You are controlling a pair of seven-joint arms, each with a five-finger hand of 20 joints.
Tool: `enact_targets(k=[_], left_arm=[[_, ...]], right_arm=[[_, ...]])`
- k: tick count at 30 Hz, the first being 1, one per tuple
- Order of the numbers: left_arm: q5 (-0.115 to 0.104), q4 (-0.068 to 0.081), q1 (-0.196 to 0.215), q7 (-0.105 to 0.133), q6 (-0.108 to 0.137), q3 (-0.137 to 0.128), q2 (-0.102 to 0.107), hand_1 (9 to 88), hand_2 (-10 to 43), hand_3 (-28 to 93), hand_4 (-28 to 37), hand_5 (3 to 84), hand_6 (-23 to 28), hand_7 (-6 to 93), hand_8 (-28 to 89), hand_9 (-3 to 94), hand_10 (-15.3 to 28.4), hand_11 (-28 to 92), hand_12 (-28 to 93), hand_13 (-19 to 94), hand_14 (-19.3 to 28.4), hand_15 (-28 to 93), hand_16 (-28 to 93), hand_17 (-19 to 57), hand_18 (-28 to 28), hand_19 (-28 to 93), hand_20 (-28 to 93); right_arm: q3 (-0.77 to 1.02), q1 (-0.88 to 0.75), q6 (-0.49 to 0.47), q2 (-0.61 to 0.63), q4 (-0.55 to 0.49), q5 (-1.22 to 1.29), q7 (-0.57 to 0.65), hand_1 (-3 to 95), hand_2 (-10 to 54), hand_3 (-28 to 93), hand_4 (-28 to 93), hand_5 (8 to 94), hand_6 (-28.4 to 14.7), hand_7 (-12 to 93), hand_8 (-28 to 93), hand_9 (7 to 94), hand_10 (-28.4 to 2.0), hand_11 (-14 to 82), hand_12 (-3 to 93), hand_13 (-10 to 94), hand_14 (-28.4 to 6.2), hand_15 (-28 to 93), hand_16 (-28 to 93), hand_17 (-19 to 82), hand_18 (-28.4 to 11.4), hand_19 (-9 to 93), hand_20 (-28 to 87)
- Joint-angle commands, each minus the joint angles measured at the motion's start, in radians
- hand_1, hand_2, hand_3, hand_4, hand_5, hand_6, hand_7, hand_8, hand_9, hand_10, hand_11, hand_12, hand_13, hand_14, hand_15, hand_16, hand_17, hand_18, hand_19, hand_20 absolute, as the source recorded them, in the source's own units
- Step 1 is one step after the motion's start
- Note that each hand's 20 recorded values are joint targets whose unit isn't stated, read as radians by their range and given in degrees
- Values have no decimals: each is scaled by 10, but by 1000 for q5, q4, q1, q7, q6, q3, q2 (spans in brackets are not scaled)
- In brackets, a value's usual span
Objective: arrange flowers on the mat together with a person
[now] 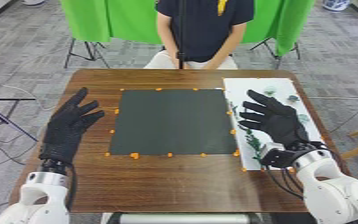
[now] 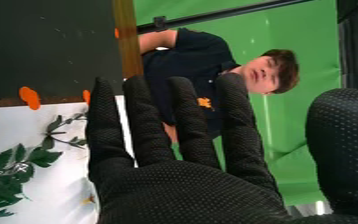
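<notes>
Black fabric-gloved right hand (image 1: 284, 130), its empty fingers straight and spread, hovers over a white rectangular sheet (image 1: 241, 85). Leafy green sprigs (image 1: 249, 136) lie just beside those fingers. Between them and the black-gloved left hand (image 1: 63, 131), open and empty, lies a dark rectangular mat (image 1: 171, 122).

dark mat (image 1: 171, 122) passable, right hand (image 1: 283, 127) over white sheet (image 1: 238, 86)

The table (image 1: 171, 185) looks smooth wood, the dark mat (image 1: 171, 122) matt, the green backdrop (image 1: 109, 20) soft cloth
</notes>
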Motion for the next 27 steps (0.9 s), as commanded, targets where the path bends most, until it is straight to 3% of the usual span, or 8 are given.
enact_targets(k=[1,4,5,8,11,21,25,27], left_arm=[[-8,4,9,-1,10,2,1,255,44,768,-232,361,38,101,-86,373,183,189,109,297,277,479,-67,-74,284,502,146],[-9,2,10,3,13,2,1,255,44,768,-232,361,39,101,-85,373,183,190,109,297,278,480,-67,-74,284,502,146],[0,4,4,-12,4,-3,-12,255,44,769,-231,361,39,101,-85,373,183,191,109,297,278,480,-68,-74,284,502,146],[-1,3,4,-10,6,-4,-11,255,43,769,-232,361,40,100,-85,374,183,192,109,297,278,481,-68,-74,284,502,146],[-15,3,1,3,22,5,5,256,44,769,-233,360,41,101,-84,375,184,195,110,297,278,482,-68,-74,284,502,146],[-4,6,-5,-21,12,-1,-16,257,44,769,-230,362,46,105,-84,380,190,211,112,299,278,488,-69,-75,284,505,147],[-32,5,4,-1,9,5,-6,258,43,770,-230,362,47,106,-84,380,191,213,113,299,278,488,-70,-76,284,506,146],[-26,2,6,-3,16,4,-6,257,43,770,-230,362,47,107,-84,380,191,214,113,299,278,489,-70,-76,284,505,146]], right_arm=[[-4,-9,14,3,-4,0,-13,122,125,792,-283,384,23,125,-108,395,-140,40,134,319,-190,122,220,63,-270,493,118],[-5,-5,12,2,-2,1,-12,122,125,792,-283,385,23,125,-109,396,-140,40,134,320,-190,126,218,63,-269,495,120],[-5,-9,17,3,-5,1,-13,122,125,792,-283,385,23,125,-109,396,-140,41,134,320,-190,128,218,63,-269,496,120],[-6,-9,17,4,-4,2,-13,123,126,792,-283,385,23,125,-108,398,-140,41,135,321,-190,131,216,63,-269,497,122],[-8,-6,21,5,-3,2,-10,123,126,791,-283,385,23,125,-108,398,-141,41,135,322,-189,134,214,63,-269,497,122],[-6,-11,16,3,-6,3,-7,122,127,793,-283,387,24,126,-109,400,-141,41,136,324,-188,139,208,64,-269,500,123],[-5,-16,17,1,-8,3,-5,124,127,792,-283,388,23,125,-109,401,-141,42,136,325,-188,140,206,65,-269,500,123],[-5,-15,18,2,-7,3,-4,124,128,792,-283,390,22,125,-109,402,-141,42,135,325,-189,141,205,65,-269,502,123]])
